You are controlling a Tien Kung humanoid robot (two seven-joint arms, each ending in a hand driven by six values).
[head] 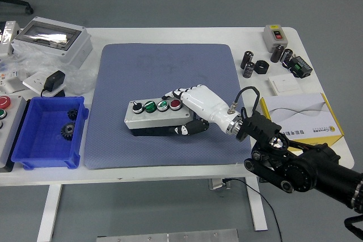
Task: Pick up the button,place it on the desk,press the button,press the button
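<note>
Grey rectangular plastic button box (pixel 158 114) with one black knob and green, green, red round buttons lies on the blue-grey fabric mat (pixel 164 72) on the white desk (pixel 193 33), near the mat's front middle. White glossy right hand (pixel 190 111) clamps the box's right end, fingers over the top by the red button, thumb under the front edge. Blue plastic bin (pixel 48 134) at left holds two black gears (pixel 69 123). Left hand out of frame.

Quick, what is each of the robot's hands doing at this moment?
Left hand: not in view.
Right hand: closed on the right end of the button box, fingers over its top, thumb underneath.
</note>
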